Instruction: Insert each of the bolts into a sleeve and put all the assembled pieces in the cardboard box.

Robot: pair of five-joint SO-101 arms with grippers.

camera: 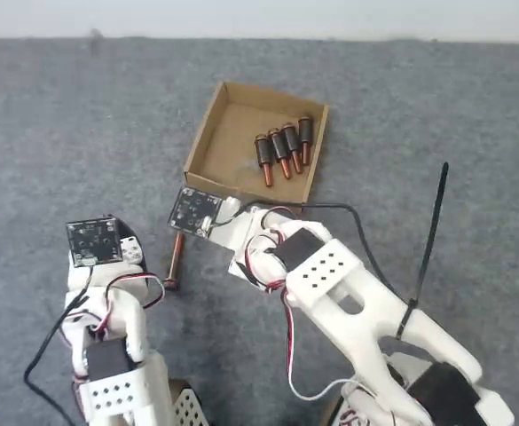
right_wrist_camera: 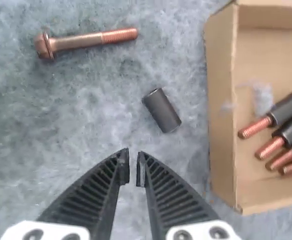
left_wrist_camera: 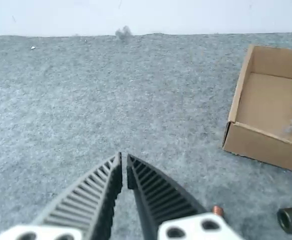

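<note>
- Right claw [right_wrist_camera: 133,162] hangs clenched and empty over the table [right_wrist_camera: 61,130], just short of the loose sleeve [right_wrist_camera: 161,110].
- Left claw [left_wrist_camera: 124,165] is likewise clenched on nothing, near the lone bolt [right_wrist_camera: 83,40].
- Four assembled pieces [camera: 283,151] lie in the cardboard box [camera: 208,133].
- Judged step: picking up the final pair. Next, one claw must open, straddle the sleeve or bolt, and grip it so the two can be mated.

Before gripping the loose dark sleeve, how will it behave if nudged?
The sleeve is a short smooth cylinder lying on its side, so it may roll, though the fuzzy mat probably slows it. It looks rigid, likely metal, so perhaps slippery.
</note>
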